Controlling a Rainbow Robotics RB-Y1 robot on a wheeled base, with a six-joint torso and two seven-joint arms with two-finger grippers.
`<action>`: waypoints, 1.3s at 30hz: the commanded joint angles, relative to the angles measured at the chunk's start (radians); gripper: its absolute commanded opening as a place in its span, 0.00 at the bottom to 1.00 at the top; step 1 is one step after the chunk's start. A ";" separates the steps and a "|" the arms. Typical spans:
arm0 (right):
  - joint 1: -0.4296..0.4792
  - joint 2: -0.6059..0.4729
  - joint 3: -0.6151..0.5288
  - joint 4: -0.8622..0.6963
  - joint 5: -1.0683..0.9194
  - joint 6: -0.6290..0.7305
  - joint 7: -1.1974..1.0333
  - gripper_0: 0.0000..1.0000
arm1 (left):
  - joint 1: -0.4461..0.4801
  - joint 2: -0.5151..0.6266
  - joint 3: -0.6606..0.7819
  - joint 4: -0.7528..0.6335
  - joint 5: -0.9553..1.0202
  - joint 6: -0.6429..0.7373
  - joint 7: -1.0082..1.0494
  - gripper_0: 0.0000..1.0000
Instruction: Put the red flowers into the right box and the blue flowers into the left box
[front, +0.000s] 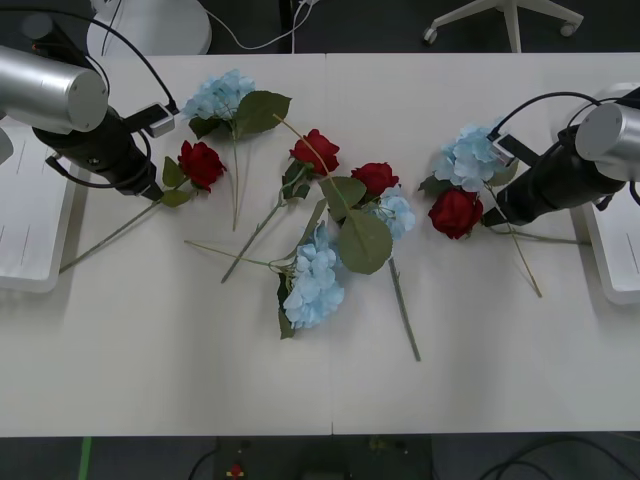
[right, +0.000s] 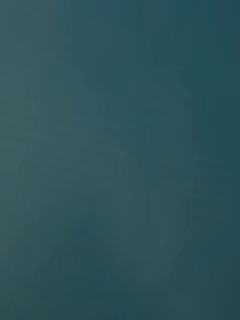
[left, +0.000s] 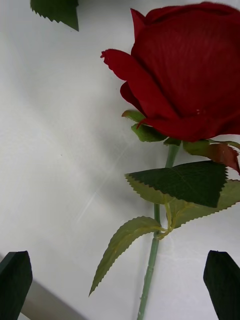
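Currently left pincer (left: 120, 285) released, straddling a deep-red artificial rose (left: 185, 75) on thin green stem lying on white desk (front: 330, 380); right pincer state can't tell, near another rose (front: 455, 212).

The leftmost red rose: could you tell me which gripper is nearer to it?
Left. The left gripper straddles the rose's stem, jaws open; the right gripper is across the table.

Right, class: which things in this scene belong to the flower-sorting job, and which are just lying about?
Job: four deep-red artificial roses; four pale-blue artificial hydrangea heads; shallow white plastic left tray; matching right tray; left gripper, open astride a rose stem; right gripper beside the rightmost rose.
Lying about: white office-chair base; white floor cable.
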 joint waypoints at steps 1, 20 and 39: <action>-0.070 0.034 -0.004 0.031 0.008 -0.009 -0.041 1.00 | -0.058 -0.030 -0.048 0.056 -0.006 -0.021 0.027 1.00; -0.082 0.040 -0.004 0.031 0.017 -0.004 -0.098 0.00 | -0.056 -0.126 -0.034 0.191 -0.029 -0.038 0.012 1.00; -0.207 -0.067 -0.056 -0.136 -0.489 0.151 0.038 0.00 | -0.012 -0.148 -0.033 0.216 -0.026 -0.096 -0.005 0.03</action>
